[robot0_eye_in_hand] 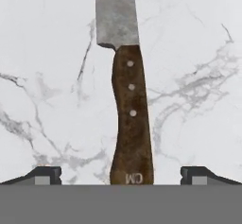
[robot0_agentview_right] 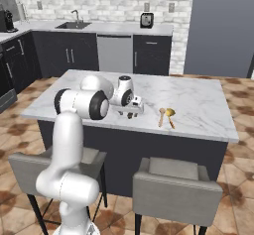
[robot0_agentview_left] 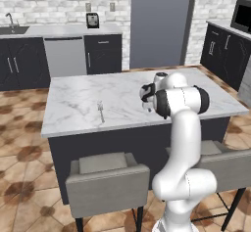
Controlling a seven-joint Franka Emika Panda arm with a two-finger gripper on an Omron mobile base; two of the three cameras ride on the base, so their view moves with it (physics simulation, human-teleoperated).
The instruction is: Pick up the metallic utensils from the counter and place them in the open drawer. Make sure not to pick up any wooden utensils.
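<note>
Gripper (robot0_eye_in_hand: 121, 175) hangs low over the counter (robot0_agentview_left: 73, 99), jaws wide apart, nothing between them gripped. Hand view: knife (robot0_eye_in_hand: 127, 100) lies flat on the marble right below, brown riveted handle running down between the two fingertips (robot0_eye_in_hand: 45, 175), silver blade cut off by the top edge. Handle butt hidden by the bottom of that view, so can't tell how close the tips are to touching it.

Left base view: fork (robot0_agentview_left: 101, 111) lies alone near the counter's front edge, toward its left end, well apart from the arm. Small and blurry, prongs hard to make out. Knife is hidden here behind the arm's wrist.

Right base view: gripper (robot0_agentview_right: 132, 113) sits mid-counter near the front edge, its tips too small to read. Two wooden-looking utensils (robot0_agentview_right: 166, 116) lie just beside it toward the right end, near the front edge; their shapes are unclear, one has a yellow round head. Two stools (robot0_agentview_right: 176, 187) stand below the front edge.
</note>
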